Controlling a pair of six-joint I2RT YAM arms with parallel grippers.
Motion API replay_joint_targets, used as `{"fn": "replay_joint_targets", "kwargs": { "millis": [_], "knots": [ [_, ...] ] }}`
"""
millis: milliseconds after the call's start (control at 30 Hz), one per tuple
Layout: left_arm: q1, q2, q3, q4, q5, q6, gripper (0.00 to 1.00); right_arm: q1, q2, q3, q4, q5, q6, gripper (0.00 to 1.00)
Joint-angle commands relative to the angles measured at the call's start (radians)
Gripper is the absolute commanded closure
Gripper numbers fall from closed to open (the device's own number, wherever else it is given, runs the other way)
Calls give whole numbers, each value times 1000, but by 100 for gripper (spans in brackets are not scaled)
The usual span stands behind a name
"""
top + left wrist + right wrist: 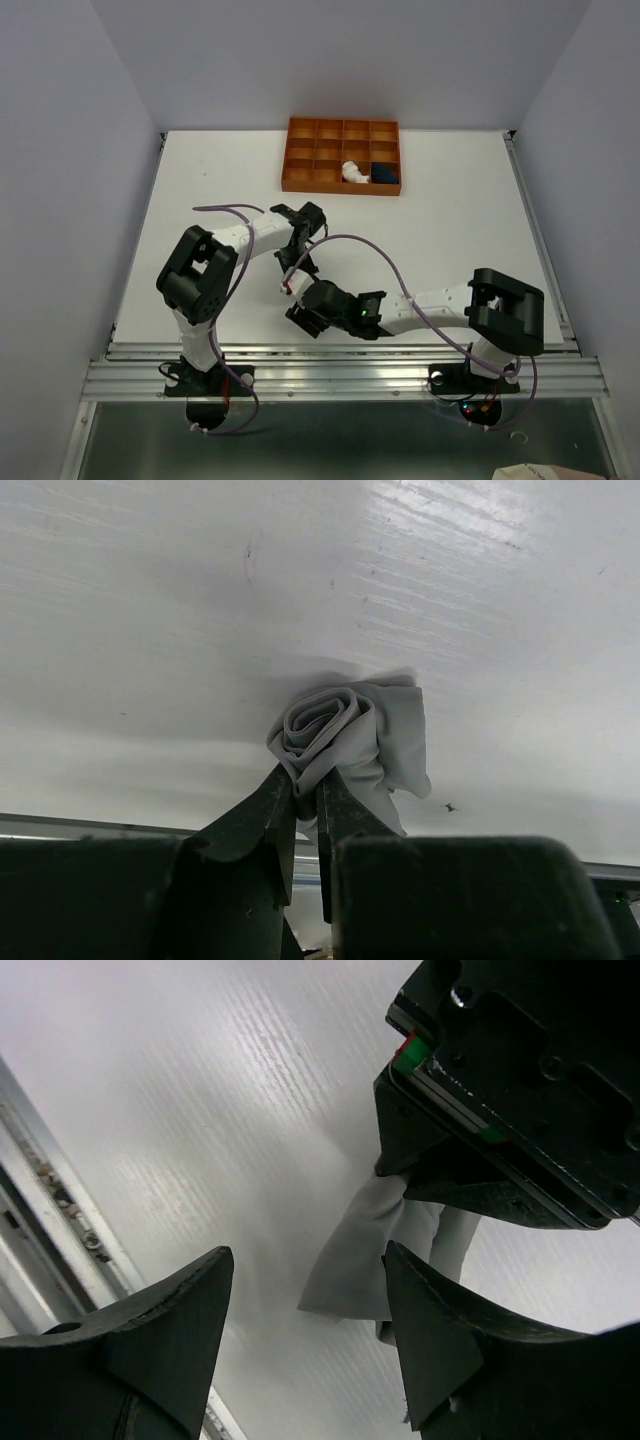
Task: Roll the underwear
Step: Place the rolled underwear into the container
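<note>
The grey underwear (pixel 345 730) is wound into a loose roll just over the white table, and my left gripper (pixel 308 785) is shut on its lower edge. From the right wrist, a flap of the same grey underwear (pixel 365 1250) hangs below the left gripper (pixel 500 1110). My right gripper (pixel 308 1250) is open, with the flap just in front of its right finger and nothing between the fingers. In the top view the left gripper (pixel 291 275) and right gripper (pixel 303 312) meet near the table's front centre. Pale underwear (pixel 352 172) and navy underwear (pixel 385 172) lie rolled in the tray.
An orange compartment tray (pixel 320 135) stands at the back of the white table (pixel 450 220). An aluminium rail (pixel 340 375) runs along the near edge, right by the right gripper. Purple cables loop over both arms.
</note>
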Motion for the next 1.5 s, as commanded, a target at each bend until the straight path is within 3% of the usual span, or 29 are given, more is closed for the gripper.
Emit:
{"fn": "replay_joint_targets", "kwargs": {
  "millis": [0, 500, 567, 633, 700, 733, 867, 1000, 1167, 1467],
  "knots": [
    [-5, 5, 41, -67, -36, -13, 100, 21, 46, 68, -22, 145, -40, 33],
    [-7, 2, 54, -73, -29, 12, 99, 21, 201, 121, -114, 272, -50, 55],
    [-4, 2, 59, -79, -43, 18, 96, 21, 221, 100, -119, 295, -53, 65],
    [4, 3, 67, -77, -54, 29, 89, 21, 246, 97, -139, 334, -36, 78],
    [15, -3, 71, -76, -65, 35, 73, 21, 247, 69, -140, 349, -14, 96],
    [19, -18, 71, -65, -74, 38, 60, 21, 246, 60, -142, 341, -8, 99],
    [71, -57, 85, -34, -106, 44, 47, 3, 177, -4, -93, 285, 51, 99],
    [131, -95, 137, 16, -149, 64, 39, -74, 39, -49, 14, 115, 107, 99],
    [206, -144, 165, 119, -160, 113, 39, -249, -90, -121, 183, -184, 207, 99],
    [346, -193, 156, 265, -123, 202, 39, -437, -119, -74, 261, -333, 248, 99]
  ]
}}
